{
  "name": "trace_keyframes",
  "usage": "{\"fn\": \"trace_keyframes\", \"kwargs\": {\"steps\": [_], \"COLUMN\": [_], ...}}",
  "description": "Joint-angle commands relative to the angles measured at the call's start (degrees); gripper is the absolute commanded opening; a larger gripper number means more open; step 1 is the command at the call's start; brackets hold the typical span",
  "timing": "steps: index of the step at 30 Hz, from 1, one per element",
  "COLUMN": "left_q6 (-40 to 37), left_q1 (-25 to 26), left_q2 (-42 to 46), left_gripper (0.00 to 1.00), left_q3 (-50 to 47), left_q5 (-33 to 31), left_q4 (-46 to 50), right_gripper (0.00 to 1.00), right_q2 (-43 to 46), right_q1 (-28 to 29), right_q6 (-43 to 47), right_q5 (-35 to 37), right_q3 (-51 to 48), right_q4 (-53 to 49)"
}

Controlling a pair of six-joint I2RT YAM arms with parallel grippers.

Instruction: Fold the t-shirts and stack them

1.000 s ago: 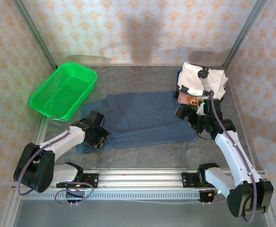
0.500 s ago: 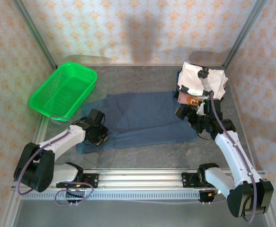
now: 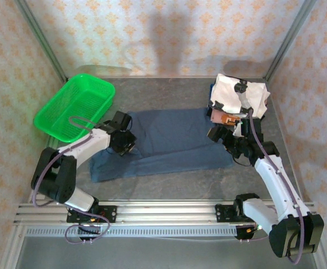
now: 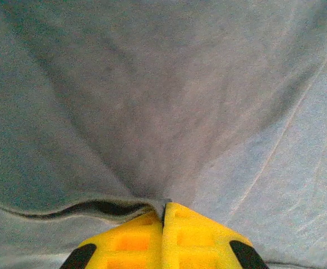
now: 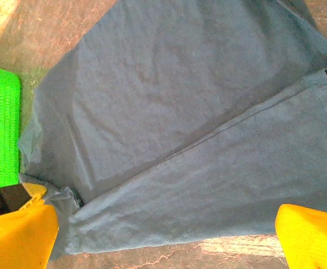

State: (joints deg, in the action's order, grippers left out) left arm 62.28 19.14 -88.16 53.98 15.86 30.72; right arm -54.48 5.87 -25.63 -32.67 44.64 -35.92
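Lying on the worktop, the slate-blue t-shirt is pinched by the left tool; the right tool is held spread wide at its right end.

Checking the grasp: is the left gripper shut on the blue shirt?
Yes, the left gripper is closed, a fold of the blue shirt pinched at its tips.

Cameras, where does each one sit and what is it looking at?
Top external: above and behind, looking down at the table; left arm and right arm show.
Left wrist: on the left arm, close against the blue t-shirt; left gripper shut on it.
Right wrist: on the right arm, facing the blue t-shirt and green basket; right gripper open.
Shared: all see the blue t-shirt.
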Motion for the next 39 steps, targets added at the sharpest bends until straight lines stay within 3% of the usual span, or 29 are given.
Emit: {"fn": "trace_keyframes", "kwargs": {"steps": [1, 15, 21, 24, 27, 34, 37, 39], "left_q6": [-5.1, -12.8, -13.7, -13.4, -13.3, -9.6, -7.8, -7.1], "left_q1": [0.2, 0.3, 0.3, 0.1, -0.1, -1.1, -1.9, -2.6], "left_q2": [-3.5, -15.0, -15.0, -12.3, -8.0, 5.9, 9.8, 11.4], "left_gripper": [0.00, 0.02, 0.54, 0.68, 0.74, 0.75, 0.72, 0.65], "left_q3": [4.2, 17.7, 21.7, 23.8, 24.3, 9.3, 1.0, -4.1], "left_q5": [-1.6, -2.1, -2.9, -5.0, -6.3, -7.1, -7.0, -7.0], "left_q4": [3.7, 8.3, 10.1, 12.2, 13.6, 11.7, 9.3, 6.9], "right_gripper": [0.99, 0.99, 0.99, 0.99, 0.99, 0.99, 0.99, 0.93], "right_q2": [0.8, 1.2, 1.0, 0.9, -0.3, -6.4, -10.4, -13.8], "right_q1": [0.3, 0.3, 0.3, 0.3, 0.3, 1.3, 3.1, 3.9], "right_q6": [0.9, 1.3, 0.9, 0.8, 1.5, 1.9, 1.2, 0.6], "right_q5": [-0.2, -0.4, -0.1, 0.1, 0.8, 0.6, 1.1, 3.1], "right_q3": [-0.9, -2.4, -3.2, -3.7, -3.5, -3.6, -3.5, -3.0], "right_q4": [-0.1, -0.7, -0.8, -1.0, -2.7, -3.1, -1.1, -0.3]}}
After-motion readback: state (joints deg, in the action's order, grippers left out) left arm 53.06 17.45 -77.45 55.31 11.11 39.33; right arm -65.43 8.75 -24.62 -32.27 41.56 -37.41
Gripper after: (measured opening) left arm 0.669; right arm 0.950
